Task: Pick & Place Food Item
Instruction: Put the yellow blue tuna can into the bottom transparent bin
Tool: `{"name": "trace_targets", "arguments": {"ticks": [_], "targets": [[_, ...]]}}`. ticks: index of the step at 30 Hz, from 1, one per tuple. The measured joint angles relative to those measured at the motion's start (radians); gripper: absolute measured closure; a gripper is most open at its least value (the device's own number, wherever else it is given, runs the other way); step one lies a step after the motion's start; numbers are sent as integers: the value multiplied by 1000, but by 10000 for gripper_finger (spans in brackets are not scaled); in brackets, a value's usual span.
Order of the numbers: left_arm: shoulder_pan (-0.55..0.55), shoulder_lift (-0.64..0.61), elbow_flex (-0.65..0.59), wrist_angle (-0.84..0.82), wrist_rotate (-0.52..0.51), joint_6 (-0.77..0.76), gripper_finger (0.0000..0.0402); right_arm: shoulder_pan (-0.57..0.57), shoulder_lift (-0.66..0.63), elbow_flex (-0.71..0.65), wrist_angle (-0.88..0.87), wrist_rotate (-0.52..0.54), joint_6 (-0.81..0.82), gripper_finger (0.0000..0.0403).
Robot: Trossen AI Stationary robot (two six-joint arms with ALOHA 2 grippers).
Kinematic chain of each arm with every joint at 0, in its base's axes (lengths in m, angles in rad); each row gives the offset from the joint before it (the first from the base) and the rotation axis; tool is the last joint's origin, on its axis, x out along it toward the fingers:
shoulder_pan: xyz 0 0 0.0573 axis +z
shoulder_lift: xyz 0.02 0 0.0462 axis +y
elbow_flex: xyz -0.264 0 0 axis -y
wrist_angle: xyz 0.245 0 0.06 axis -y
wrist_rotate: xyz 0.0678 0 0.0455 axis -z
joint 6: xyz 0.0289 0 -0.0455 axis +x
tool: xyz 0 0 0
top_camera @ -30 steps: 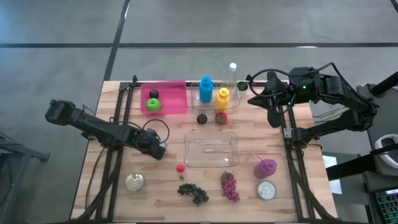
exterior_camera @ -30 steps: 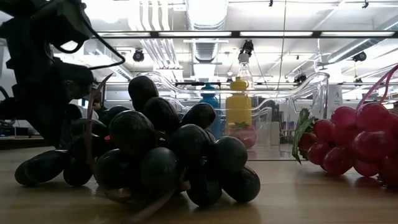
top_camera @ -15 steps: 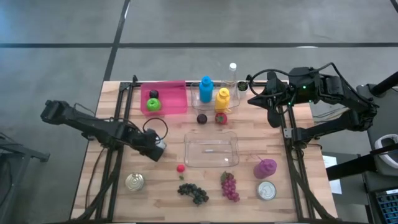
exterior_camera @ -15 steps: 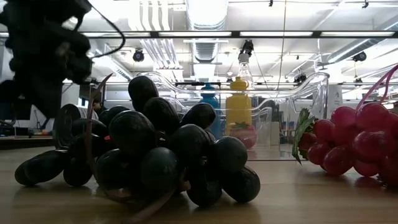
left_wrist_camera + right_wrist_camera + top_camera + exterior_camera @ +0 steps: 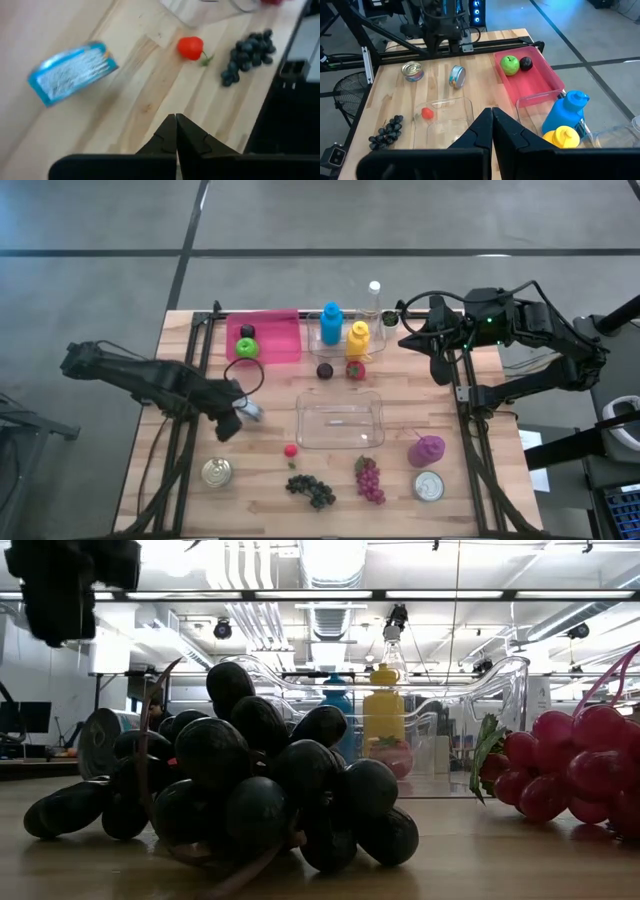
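Table (image 5: 190, 500): pale wood planks, matt. Container (image 5: 340, 423): clear glossy plastic. Tin can (image 5: 217, 473): shiny metal. Black grapes (image 5: 250, 780): smooth, glossy.

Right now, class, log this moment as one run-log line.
left gripper: shut, empty, above table | blue can: on its side beside it | right gripper: shut, waiting at back

A small blue-labelled can (image 5: 251, 412) lies tipped on its side on the wooden table (image 5: 270, 480), just left of the clear empty container (image 5: 340, 423). A little red tomato (image 5: 291, 449) sits near the container's front left corner, dark grapes (image 5: 311, 489) beyond it.
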Motion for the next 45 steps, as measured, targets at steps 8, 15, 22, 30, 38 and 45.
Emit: {"name": "trace_targets", "arguments": {"ticks": [8, 15, 22, 30, 38, 45], "targets": [[21, 16, 45, -149, -87, -181, 401, 0, 0, 0, 8, 1, 41, 394], [41, 50, 30, -190, -187, -604, 401, 0, 0, 0, 47, 3, 21, 394], [97, 109, 30, -269, -378, -739, 401, 0, 0, 0, 50, 4, -5, 394], [152, 162, 38, -259, -275, -897, 401, 0, 0, -5, 50, 4, -14, 394], [150, 173, 51, -205, -216, -1093, 401, 0, 0, -22, 50, 25, -42, 394], [151, 173, 50, -190, -198, -922, 390, 0, 0, -24, 50, 28, -83, 394]]}}
